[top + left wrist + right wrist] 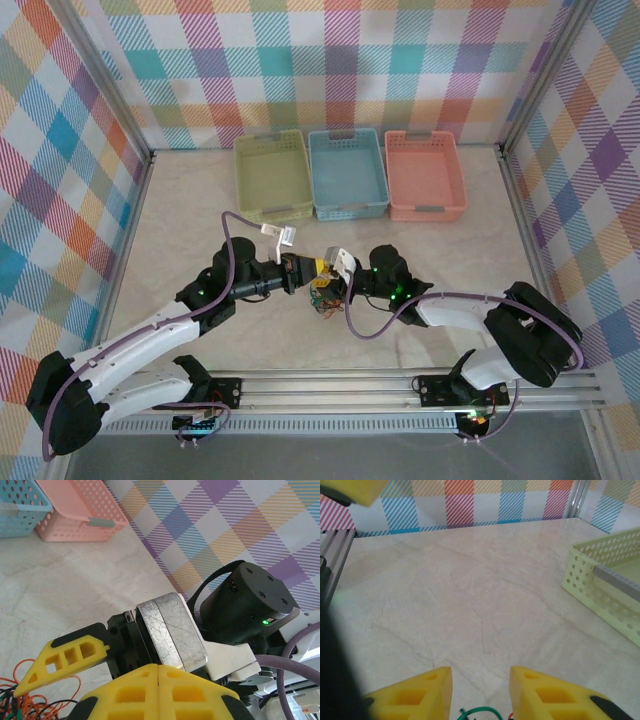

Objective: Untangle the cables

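The cables (322,302) lie in a small tangle of orange, green and black wire on the table, just below where both grippers meet. My left gripper (312,268) reaches in from the left; in its wrist view the yellow fingertips (159,667) are pressed together with no wire visible between them. Orange and green strands (30,700) show at the lower left of that view. My right gripper (336,282) comes from the right and stands open (481,672) over bare table, with a green cable loop (480,712) lying low between its fingers.
Three baskets stand along the back: green (272,175), blue (347,172) and pink (425,175). The green basket (605,590) is behind and slightly left of the right gripper. The right arm's black wrist motor (250,600) sits close in front of the left gripper. Checked walls enclose the table.
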